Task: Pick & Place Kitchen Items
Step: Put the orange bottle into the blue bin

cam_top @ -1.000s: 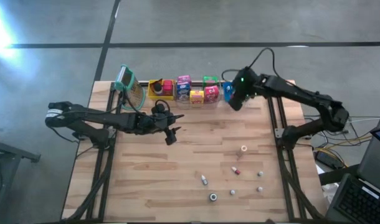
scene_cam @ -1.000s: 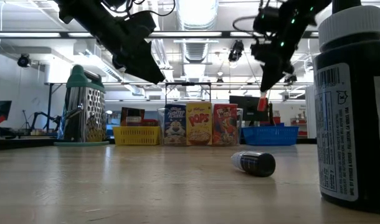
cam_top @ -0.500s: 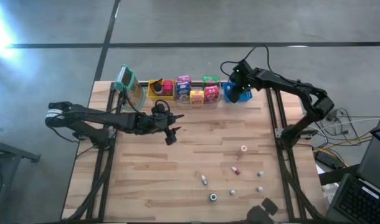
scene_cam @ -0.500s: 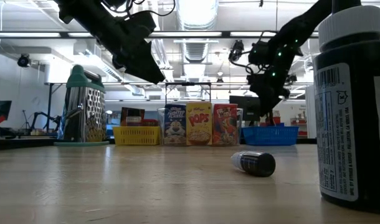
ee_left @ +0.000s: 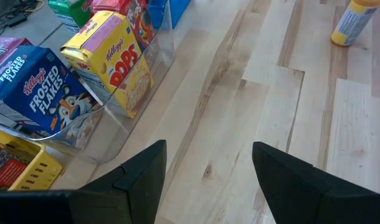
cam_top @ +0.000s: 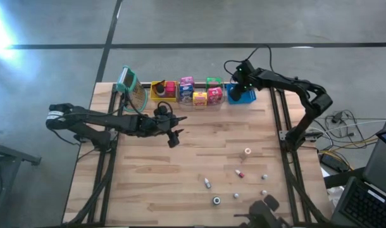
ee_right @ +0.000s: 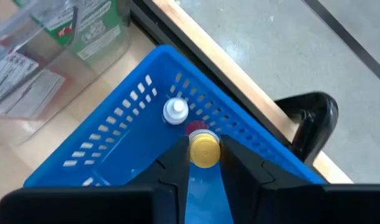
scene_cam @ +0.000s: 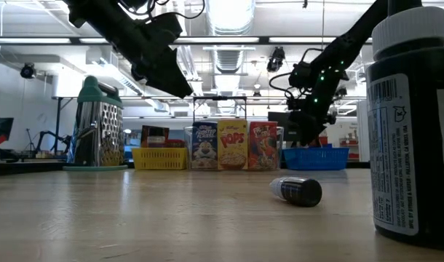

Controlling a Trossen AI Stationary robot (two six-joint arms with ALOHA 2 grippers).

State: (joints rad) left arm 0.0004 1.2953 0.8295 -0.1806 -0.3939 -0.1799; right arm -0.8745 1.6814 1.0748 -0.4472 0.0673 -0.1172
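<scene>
Readable print: the blue box [ee_left: 43, 102] says "Kellogg's Frosted Flakes"; the yellow box [ee_left: 118, 62] beside it says "Kellogg's ... Pops". In the low view the third, red box [scene_cam: 263, 145] carries print too small to read.
Cereal boxes: they stand upright side by side in the clear bin [ee_left: 124, 118], at the counter's far edge, between the yellow bin [cam_top: 160, 90] and the blue bin [ee_right: 109, 168].
Held item: a small bottle with a yellow-gold round cap [ee_right: 204, 150], seen cap-on — its label is hidden by the fingers.
Right claw [ee_right: 204, 163]: over the blue bin, fingers closed narrowly on the yellow-capped bottle.
Inside the blue bin: a small white-capped bottle [ee_right: 175, 111] near the far wall, and a bit of red just behind the held cap.
Left claw [ee_left: 205, 165]: fingers parted and holding nothing, hanging above bare counter [cam_top: 205, 149] just in front of the clear bin.
Loose items: small bottles lie scattered on the near right of the counter — one orange-bodied [cam_top: 247, 152], one red-and-white [cam_top: 239, 173], a dark one on its side [scene_cam: 298, 191].
Foreground bottle [scene_cam: 411, 124]: dark, white-capped, with a barcode label; its text is too fine to read.
Grater [scene_cam: 99, 124]: upright with a green top, left of the yellow bin.
</scene>
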